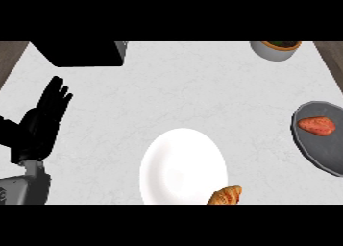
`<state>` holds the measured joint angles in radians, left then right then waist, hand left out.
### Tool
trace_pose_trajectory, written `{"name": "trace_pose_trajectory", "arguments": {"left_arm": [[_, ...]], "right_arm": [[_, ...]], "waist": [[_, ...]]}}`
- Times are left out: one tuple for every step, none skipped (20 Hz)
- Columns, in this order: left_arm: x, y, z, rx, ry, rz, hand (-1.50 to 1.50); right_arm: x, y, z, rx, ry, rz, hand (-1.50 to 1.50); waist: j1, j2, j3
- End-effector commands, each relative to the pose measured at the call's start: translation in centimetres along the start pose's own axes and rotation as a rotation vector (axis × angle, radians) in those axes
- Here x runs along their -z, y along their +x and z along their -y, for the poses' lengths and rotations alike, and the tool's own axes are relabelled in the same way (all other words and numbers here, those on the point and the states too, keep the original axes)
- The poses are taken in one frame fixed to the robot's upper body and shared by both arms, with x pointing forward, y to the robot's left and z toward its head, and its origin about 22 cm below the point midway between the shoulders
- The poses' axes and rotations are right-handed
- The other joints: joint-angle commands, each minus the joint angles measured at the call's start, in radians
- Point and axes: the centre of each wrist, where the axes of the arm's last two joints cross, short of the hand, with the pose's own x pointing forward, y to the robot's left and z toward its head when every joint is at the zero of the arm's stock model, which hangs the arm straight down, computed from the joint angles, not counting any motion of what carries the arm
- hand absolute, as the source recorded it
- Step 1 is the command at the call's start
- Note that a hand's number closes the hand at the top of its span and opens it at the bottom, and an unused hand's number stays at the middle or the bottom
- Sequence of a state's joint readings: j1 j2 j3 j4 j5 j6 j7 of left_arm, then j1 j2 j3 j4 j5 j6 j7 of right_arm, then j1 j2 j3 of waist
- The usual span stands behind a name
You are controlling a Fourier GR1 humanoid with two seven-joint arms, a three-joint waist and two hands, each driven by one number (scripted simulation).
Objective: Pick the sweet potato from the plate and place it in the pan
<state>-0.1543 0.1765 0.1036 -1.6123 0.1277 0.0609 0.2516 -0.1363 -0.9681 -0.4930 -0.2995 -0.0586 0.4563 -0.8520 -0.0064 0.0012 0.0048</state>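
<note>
The reddish-orange sweet potato [317,125] lies inside the dark grey pan [328,146] at the right edge of the head view. The white plate [181,166] sits at the lower middle of the counter with nothing on its face. My left hand [44,120] stands at the left side, fingers straight and pointing up, far from both plate and pan. My right hand does not show anywhere.
A croissant [226,196] lies at the plate's lower right rim. A black box-shaped object [85,53] sits at the back left. A grey bowl with brownish contents [275,49] stands at the back right. Wooden strips border the white counter on both sides.
</note>
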Motion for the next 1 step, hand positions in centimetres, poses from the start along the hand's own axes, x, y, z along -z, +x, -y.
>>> {"name": "trace_pose_trajectory", "arguments": {"left_arm": [[0.19, -0.55, -0.35, 0.010, 0.000, 0.011, 0.00]], "right_arm": [[-0.80, 0.28, 1.19, 0.116, 0.083, 0.117, -1.50]], "waist": [[0.006, 0.002, 0.000]]}}
